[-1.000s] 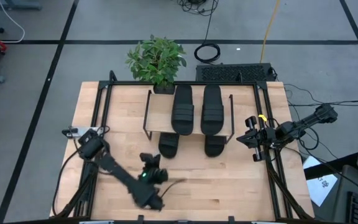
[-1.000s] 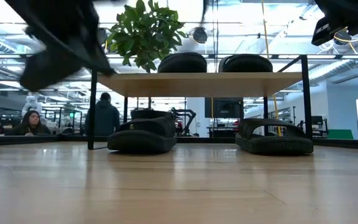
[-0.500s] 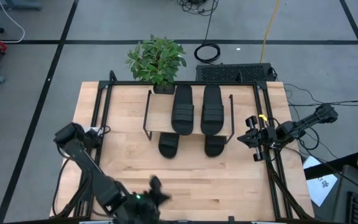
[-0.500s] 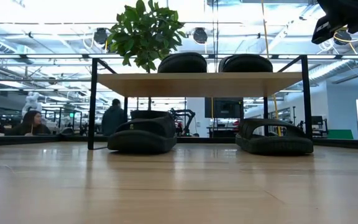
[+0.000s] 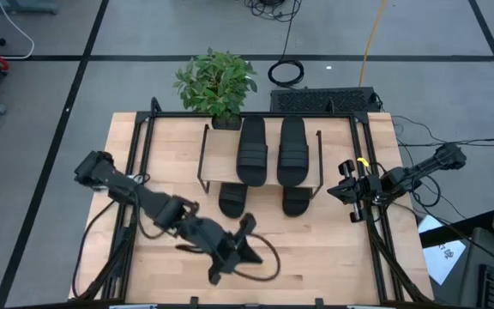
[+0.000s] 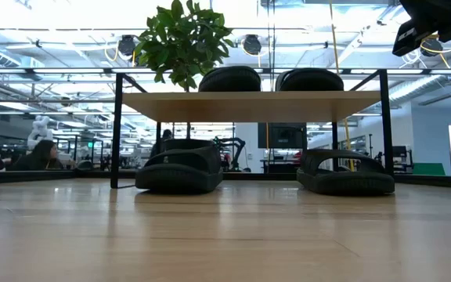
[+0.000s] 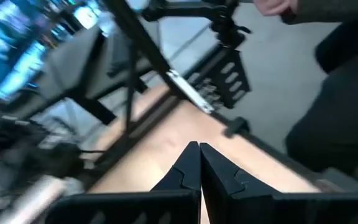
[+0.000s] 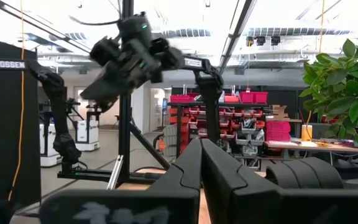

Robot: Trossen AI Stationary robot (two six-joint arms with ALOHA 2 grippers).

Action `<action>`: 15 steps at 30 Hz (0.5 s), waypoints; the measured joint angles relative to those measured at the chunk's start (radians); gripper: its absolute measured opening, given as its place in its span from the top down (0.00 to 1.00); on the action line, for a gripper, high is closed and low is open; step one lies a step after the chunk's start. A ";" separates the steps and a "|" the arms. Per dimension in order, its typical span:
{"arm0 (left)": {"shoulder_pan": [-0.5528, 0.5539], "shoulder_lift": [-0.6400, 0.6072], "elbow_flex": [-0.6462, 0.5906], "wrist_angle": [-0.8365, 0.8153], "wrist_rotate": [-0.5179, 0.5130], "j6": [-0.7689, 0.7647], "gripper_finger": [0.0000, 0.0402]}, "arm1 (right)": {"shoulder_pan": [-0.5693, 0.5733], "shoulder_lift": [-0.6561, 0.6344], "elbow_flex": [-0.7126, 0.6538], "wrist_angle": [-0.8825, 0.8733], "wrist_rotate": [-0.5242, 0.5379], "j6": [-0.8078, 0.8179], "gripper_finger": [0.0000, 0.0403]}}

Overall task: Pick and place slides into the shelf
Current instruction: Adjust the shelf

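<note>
Two slides (image 5: 267, 150) lay on the shelf (image 5: 217, 163), two beneath it. Left gripper (image 5: 249, 249) hovered over desk (image 5: 333, 257) well in front of them, fingers closed, empty. Right gripper (image 5: 347, 193) beside shelf, closed, empty.

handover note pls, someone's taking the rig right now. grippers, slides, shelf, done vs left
Left gripper: shut, empty, above the table's front middle, clear of the shelf.
Right gripper: shut, empty, waiting at the table's right edge beside the shelf.
Slides: two lie side by side on the shelf's top board, left and right. Two more sit on the table under the shelf, left and right, their front ends poking out past the board.
Done: all four slides look placed, two up, two below.
Left: apparently nothing to pick; probably just park both arms.
</note>
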 joint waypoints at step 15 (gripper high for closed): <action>0.033 -0.586 -0.435 0.103 -0.354 -0.013 1.00 | 0.000 -0.001 0.000 0.020 0.000 -0.008 1.00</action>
